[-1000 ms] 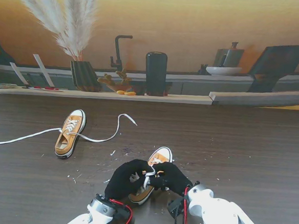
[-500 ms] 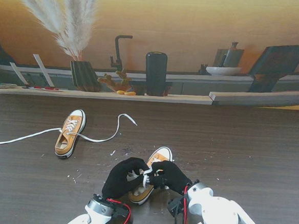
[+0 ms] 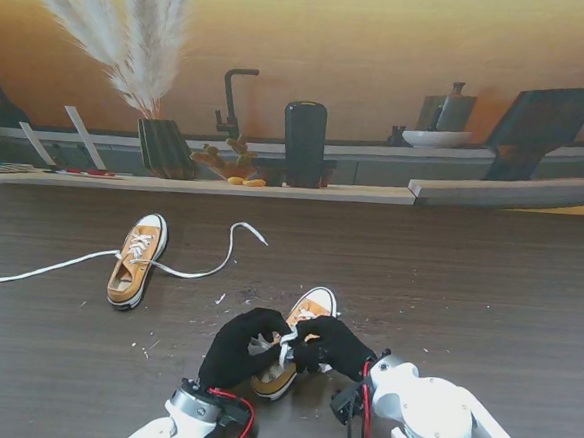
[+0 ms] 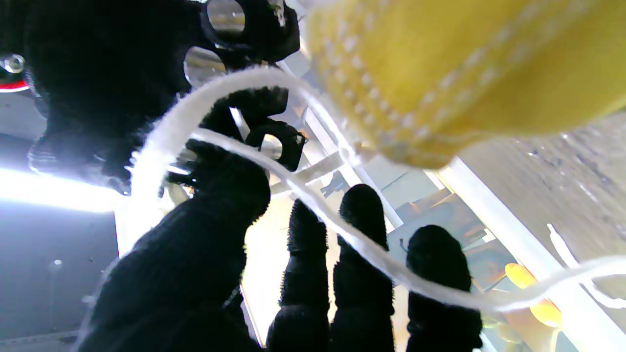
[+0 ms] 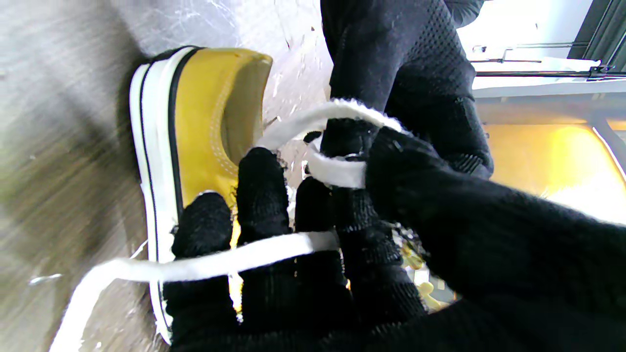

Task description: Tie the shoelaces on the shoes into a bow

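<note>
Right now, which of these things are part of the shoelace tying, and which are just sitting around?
Part of the job:
near shoe
its white lace
left hand
right hand

Just lying about:
far shoe, laces loose
pampas grass vase
black canister
white bowl

Both shoes were mustard yellow with white rubber toe caps and white laces: the near shoe (image 3: 299, 340) at lower centre of the frame and the far shoe (image 3: 137, 259) at centre left. Up close, the near shoe's white sole carried a thin black stripe, with pale stitching across the yellow canvas. The left hand (image 3: 241, 348) and right hand (image 3: 333, 346) wore black knit gloves. The worktop (image 3: 467, 291) was dark brown woodgrain, flecked with white bits.
</note>
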You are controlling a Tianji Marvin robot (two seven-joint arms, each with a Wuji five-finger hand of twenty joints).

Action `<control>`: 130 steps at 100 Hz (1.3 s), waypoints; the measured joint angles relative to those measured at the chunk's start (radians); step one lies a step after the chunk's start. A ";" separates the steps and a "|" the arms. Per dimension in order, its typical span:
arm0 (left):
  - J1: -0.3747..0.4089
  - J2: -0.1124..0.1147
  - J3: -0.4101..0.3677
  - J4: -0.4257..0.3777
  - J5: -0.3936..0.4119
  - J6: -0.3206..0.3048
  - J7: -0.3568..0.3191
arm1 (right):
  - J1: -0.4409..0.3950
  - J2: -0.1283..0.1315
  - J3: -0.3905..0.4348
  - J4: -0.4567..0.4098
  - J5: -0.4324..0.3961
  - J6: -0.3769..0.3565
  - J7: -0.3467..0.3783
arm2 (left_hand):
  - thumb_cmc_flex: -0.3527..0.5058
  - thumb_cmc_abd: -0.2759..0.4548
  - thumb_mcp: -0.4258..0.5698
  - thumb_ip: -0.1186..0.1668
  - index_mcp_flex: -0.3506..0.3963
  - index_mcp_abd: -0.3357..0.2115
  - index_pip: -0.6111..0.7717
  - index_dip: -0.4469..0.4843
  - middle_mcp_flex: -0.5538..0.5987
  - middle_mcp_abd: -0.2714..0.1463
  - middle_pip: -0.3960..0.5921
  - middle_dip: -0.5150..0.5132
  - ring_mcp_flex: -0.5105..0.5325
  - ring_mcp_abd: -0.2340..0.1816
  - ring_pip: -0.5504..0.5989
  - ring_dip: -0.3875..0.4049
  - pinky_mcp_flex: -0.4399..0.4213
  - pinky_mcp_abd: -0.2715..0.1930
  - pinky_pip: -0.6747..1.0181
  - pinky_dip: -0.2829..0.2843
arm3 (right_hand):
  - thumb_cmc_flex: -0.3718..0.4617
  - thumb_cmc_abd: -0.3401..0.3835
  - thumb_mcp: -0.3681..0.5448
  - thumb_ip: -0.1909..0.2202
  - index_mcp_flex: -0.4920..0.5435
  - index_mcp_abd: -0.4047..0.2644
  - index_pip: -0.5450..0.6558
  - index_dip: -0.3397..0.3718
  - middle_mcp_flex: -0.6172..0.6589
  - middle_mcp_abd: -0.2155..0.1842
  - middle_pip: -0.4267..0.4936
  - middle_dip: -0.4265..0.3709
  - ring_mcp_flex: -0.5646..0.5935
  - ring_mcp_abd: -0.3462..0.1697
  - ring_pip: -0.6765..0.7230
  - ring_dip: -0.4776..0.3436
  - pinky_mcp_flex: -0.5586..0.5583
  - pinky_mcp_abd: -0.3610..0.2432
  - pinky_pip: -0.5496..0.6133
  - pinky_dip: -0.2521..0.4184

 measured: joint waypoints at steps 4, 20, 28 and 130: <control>-0.004 0.001 0.004 0.003 0.005 0.002 0.009 | 0.004 0.001 0.001 -0.001 0.005 0.009 0.005 | 0.000 -0.005 0.000 0.000 0.001 0.000 0.005 0.000 0.004 0.000 0.000 0.000 0.000 0.000 0.000 0.000 0.000 0.000 0.000 0.000 | 0.000 0.000 0.000 0.000 0.000 0.001 0.005 0.000 0.000 0.000 0.000 0.000 -0.001 0.001 -0.005 -0.001 -0.008 0.001 -0.012 -0.009; -0.017 -0.001 0.012 0.011 0.013 0.017 0.037 | 0.013 0.004 0.003 -0.001 0.009 0.018 0.020 | -0.022 -0.035 -0.012 -0.036 0.004 0.001 0.058 0.000 0.009 0.000 -0.002 -0.026 0.000 0.000 0.000 0.000 0.001 0.000 0.000 -0.001 | 0.000 -0.001 0.000 0.000 0.000 0.005 0.013 0.000 -0.008 0.000 -0.002 -0.005 -0.011 0.010 -0.047 -0.013 -0.026 0.006 -0.049 -0.027; -0.018 -0.002 0.013 0.013 0.015 0.029 0.046 | 0.013 0.005 0.004 -0.002 0.009 0.018 0.024 | -0.040 -0.044 -0.025 -0.051 0.004 0.015 0.098 0.000 0.009 0.000 0.005 -0.031 0.000 0.000 0.000 0.000 0.001 0.000 0.000 -0.005 | 0.000 -0.011 0.000 0.000 0.000 0.005 0.013 0.000 -0.008 0.000 -0.003 -0.006 -0.012 0.010 -0.065 -0.015 -0.037 0.009 -0.070 -0.038; 0.034 0.027 -0.034 -0.035 -0.060 0.056 -0.177 | 0.003 0.004 -0.005 0.008 -0.053 -0.035 0.000 | 0.097 0.348 -0.458 -0.024 -0.218 0.346 0.097 0.375 -0.142 0.030 0.001 -0.052 -0.110 0.012 -0.148 0.000 -0.108 0.000 -0.064 0.018 | 0.000 -0.013 0.000 0.000 0.002 -0.041 -0.036 0.010 -0.013 0.011 -0.040 -0.028 -0.063 0.046 -0.271 -0.089 -0.097 0.033 -0.208 -0.133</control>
